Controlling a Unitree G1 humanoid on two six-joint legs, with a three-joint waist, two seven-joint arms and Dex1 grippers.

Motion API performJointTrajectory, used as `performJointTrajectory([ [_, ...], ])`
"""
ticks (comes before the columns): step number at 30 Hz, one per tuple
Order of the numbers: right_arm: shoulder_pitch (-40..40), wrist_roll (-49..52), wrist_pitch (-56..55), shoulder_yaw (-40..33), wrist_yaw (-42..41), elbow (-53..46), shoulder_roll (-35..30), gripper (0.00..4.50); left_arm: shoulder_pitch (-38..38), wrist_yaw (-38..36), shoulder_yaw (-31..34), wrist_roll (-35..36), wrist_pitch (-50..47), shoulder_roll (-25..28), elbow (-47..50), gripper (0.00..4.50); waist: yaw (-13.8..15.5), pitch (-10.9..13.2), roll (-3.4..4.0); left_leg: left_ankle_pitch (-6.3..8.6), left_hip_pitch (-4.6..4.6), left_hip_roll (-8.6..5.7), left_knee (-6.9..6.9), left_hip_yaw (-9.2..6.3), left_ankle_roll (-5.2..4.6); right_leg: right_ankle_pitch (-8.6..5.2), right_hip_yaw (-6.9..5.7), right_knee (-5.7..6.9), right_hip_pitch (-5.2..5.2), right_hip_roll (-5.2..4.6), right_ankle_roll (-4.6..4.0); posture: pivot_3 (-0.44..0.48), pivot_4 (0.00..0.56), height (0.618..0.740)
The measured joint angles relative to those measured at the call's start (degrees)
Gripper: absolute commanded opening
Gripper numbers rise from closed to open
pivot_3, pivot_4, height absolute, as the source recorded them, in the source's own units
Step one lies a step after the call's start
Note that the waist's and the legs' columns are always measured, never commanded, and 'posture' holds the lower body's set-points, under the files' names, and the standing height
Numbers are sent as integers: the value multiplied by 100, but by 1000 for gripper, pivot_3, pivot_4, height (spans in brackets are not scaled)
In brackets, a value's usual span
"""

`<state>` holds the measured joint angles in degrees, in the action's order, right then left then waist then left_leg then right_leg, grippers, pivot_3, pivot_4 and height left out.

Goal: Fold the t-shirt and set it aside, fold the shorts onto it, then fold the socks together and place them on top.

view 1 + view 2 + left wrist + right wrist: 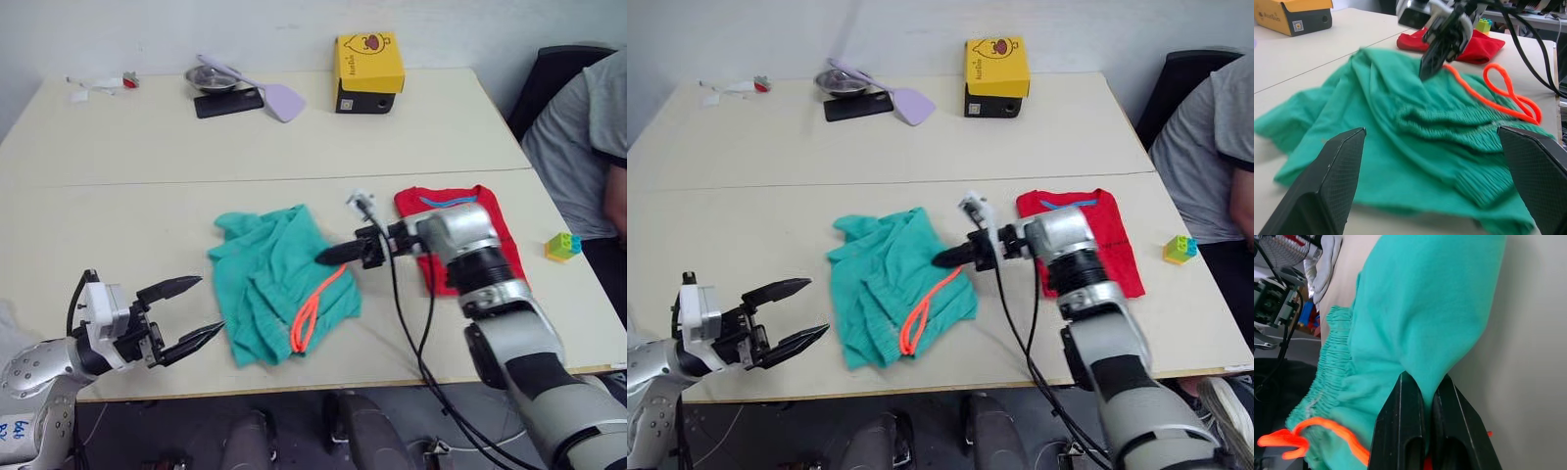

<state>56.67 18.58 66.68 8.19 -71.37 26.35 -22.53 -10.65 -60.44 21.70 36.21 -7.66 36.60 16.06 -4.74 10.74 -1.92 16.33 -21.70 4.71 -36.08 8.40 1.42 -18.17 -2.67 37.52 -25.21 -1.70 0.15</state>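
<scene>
The teal-green shorts (274,289) lie crumpled near the table's front edge, their orange drawstring (313,308) looping over the right side. My right gripper (321,259) is shut on the shorts' right edge; in the right wrist view the fabric runs down between its fingers (1405,431). My left gripper (209,305) stands open just left of the shorts, apart from them. The red t-shirt (495,220) lies folded to the right, partly behind my right arm. A pale grey knit piece, likely the socks (1322,264), shows at the table's far left edge.
At the back stand a yellow box (369,69), a metal bowl (208,78), a black slab (227,101) and a lilac spatula (281,100). Toy bricks (562,246) lie at the right edge, beside a seated person (583,137). A black cable (407,323) hangs from my right arm.
</scene>
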Motion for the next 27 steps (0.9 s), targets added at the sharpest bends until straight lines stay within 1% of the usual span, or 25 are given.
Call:
performJointTrajectory([
  [2, -149, 193, 373, -166, 95, -607, -409, 39, 104, 43, -81, 5, -22, -36, 59, 4500, -2, 0, -1, -1, -23, 2, -2, -1, 1, 0, 0, 2, -22, 6, 1, 0, 150, 740],
  [5, -437, 355, 696, -210, 201, -1198, -1029, 39, 184, 112, -236, 6, -95, -72, 124, 4500, -9, 0, 0, -2, -35, 2, -3, -2, 1, 1, -2, -4, -31, 9, 3, 0, 150, 740],
  [7, -595, 460, 861, -214, 233, -1402, -1357, 39, 303, 166, -354, 5, -162, -117, 127, 4500, -15, 1, 1, -2, -37, 2, -7, -1, 1, 3, 0, -4, -32, 12, 7, 0, 150, 740],
  [10, -604, 585, 952, -232, 233, -1469, -1865, 39, 516, 222, -524, 4, -234, -157, 127, 4500, 0, 3, 5, -7, -39, 0, -12, 0, -8, 10, 2, -4, -32, 13, 18, 0, 150, 740],
  [12, -584, 595, 872, -236, 228, -1378, -2236, 39, 606, 249, -603, 3, -296, -157, 128, 4500, 9, 3, 5, -9, -39, -2, -17, 0, -10, 13, 4, -6, -30, 13, 24, 0, 150, 740],
  [15, -547, 619, 762, -241, 164, -1134, -2558, 39, 724, 289, -694, 3, -385, -157, 127, 4500, -2, 3, 5, -11, -40, -3, -20, 5, -13, 17, 10, -6, -30, 15, 30, 0, 150, 740],
  [21, -189, 632, 549, -242, 93, -701, -2885, 39, 786, 330, -701, 3, -455, -154, 128, 4500, 1, 4, 7, -17, -39, -1, -19, 5, -5, 17, 12, -5, -31, 19, 30, 0, 150, 740],
  [24, -47, 577, 301, -242, 96, -249, -3013, 39, 792, 339, -701, 3, -505, -153, 137, 4500, 20, 4, 6, -17, -41, -3, -23, 6, -5, 17, 13, -5, -31, 17, 30, 0, 150, 740],
  [27, 145, 344, -99, -237, 85, 503, -3227, 39, 795, 358, -701, 4, -562, -149, 155, 4500, 40, 6, 10, -17, -45, -6, -34, 9, -5, 18, 16, -6, -31, 16, 32, 0, 150, 740],
])
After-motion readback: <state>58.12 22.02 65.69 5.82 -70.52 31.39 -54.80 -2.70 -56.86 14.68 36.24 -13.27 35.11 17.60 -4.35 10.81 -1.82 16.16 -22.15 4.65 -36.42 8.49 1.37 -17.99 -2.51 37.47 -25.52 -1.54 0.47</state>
